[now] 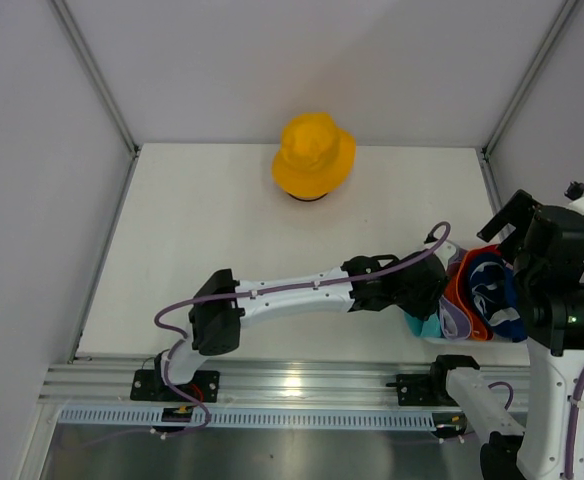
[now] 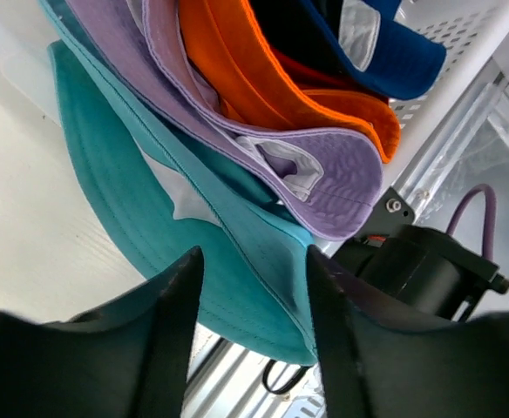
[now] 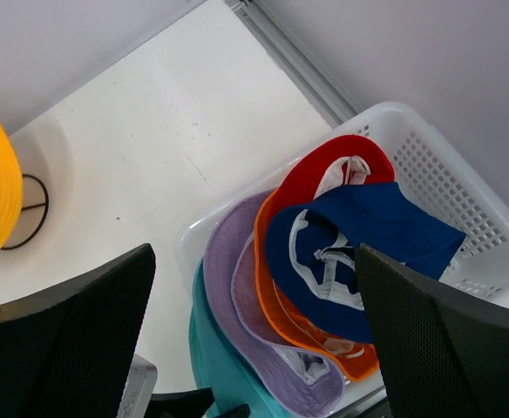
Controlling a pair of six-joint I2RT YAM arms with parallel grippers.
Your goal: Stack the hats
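Picking seemed in hand: the left gripper [image 2: 250, 261] had its jaws half-parted astride the brim of the teal hat [image 2: 150, 200] at the basket [image 3: 446, 174], the right gripper [image 3: 250, 261] hung above with jaws wide and empty, and the next move probably called for a pinch and a carry to the yellow hat [image 1: 314, 152] across the desk [image 1: 202, 230].

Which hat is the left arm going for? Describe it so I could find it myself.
Find the white basket at the table's right near corner, full of nested hats. The teal hat is outermost, spilling over its rim beneath the lavender one.
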